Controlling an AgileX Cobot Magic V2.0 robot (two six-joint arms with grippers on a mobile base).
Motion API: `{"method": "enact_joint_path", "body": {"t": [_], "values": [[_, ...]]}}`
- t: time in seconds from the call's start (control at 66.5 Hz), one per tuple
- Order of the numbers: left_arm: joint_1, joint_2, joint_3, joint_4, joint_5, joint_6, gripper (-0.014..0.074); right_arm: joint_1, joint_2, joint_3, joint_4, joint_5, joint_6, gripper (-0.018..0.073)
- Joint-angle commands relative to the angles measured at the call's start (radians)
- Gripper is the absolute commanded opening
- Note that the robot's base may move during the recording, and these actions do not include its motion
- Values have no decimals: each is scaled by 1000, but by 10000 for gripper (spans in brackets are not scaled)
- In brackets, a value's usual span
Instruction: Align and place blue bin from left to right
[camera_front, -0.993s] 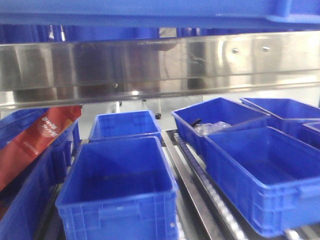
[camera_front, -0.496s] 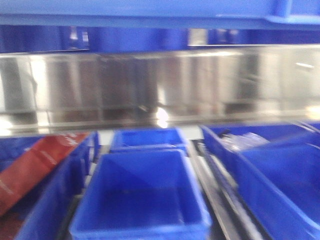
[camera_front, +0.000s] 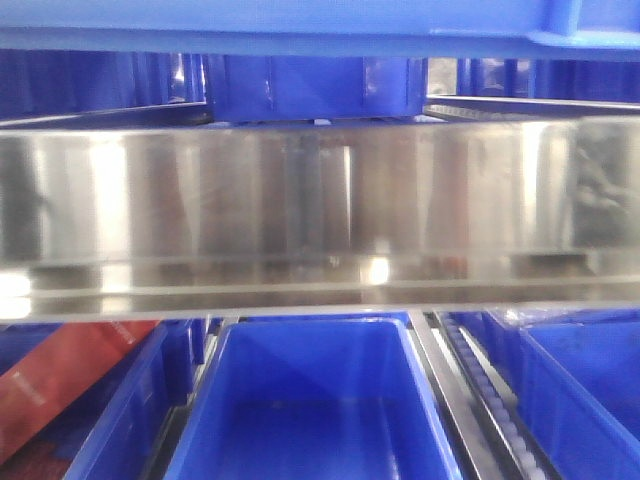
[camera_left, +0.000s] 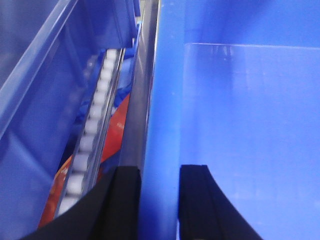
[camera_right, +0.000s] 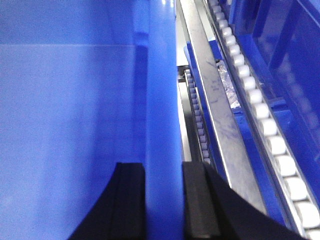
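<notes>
Left gripper: two matte black fingers with squared flat tips and straight inner faces. Behind the tips each finger widens, curving smoothly outward from the pincer gap. Right gripper: same black fingers, squared tips, straight inner edges, outer edges flaring in a curve toward the base.

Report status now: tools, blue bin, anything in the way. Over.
Left tool clamped on blue bin left wall. Right tool clamped on right wall. Steel shelf beam spans front view; roller tracks alongside.
</notes>
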Motion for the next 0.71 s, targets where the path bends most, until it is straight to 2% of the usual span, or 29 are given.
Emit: {"method": "enact_joint_path", "body": {"t": [0.0,0.692], "values": [[-22,-2,-14,0,-93,-14,-111,21,-2,-10,30,-306,-7,-162],[-22,-2,-14,5,-93,-14,-111,21,-2,-10,30,-306,-7,-162]]}}
